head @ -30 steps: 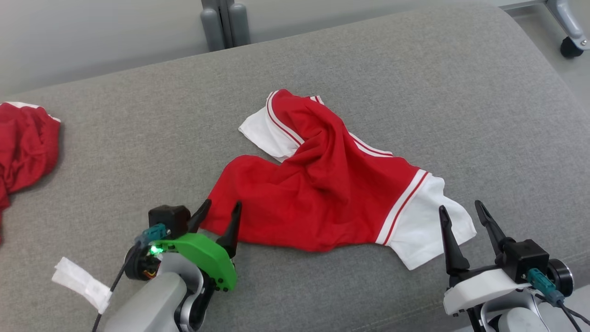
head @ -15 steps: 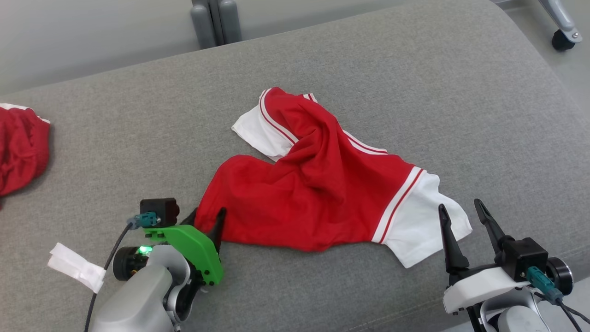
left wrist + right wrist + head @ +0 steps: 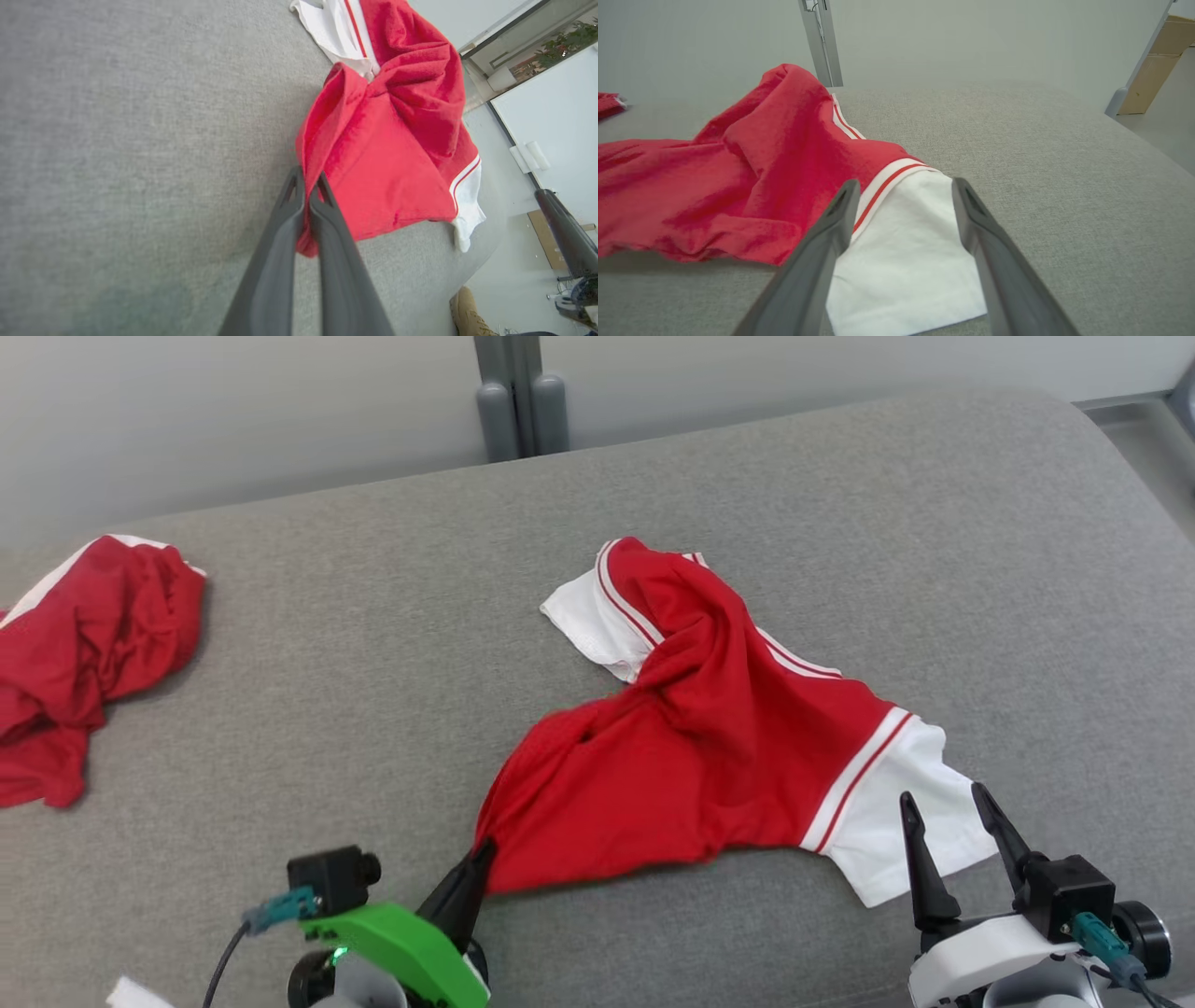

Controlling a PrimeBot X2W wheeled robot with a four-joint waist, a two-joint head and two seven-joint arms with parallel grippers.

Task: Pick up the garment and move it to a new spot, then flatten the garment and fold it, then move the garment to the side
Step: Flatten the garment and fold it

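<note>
Far left: a second red cloth [image 3: 84, 653] is seen crumpled on the grey cushion [image 3: 373, 644], well apart from everything else. A white scrap [image 3: 131, 994] is cut off by the bottom edge, just left of the left arm.

Left gripper [image 3: 481, 854] is at lower left of centre and clamped tight on the near-left corner of the garment [image 3: 709, 747]. In the left wrist view the jaws [image 3: 306, 182] are pressed together with red fabric pinched between them. The cloth is drawn to a point there.

The garment is spread across the middle of the cushion, red body bunched and creased. One white-trimmed sleeve is folded toward the far side. The ridge of folds is seen in the left wrist view [image 3: 387, 154]. Nothing lies on top of it. A grey post [image 3: 518, 401] is seen behind the cushion's far edge, away from the cloth.

Right: the white sleeve [image 3: 896, 821] is laid flat at the garment's near-right end. Right gripper [image 3: 940, 793] is spread wide with nothing held. Its fingers are seen on either side of that sleeve in the right wrist view [image 3: 906, 184]. Contact with the fabric cannot be told.

Off the cushion: a boot [image 3: 472, 317] on the floor, and a cardboard box [image 3: 1153, 70] at far right.
</note>
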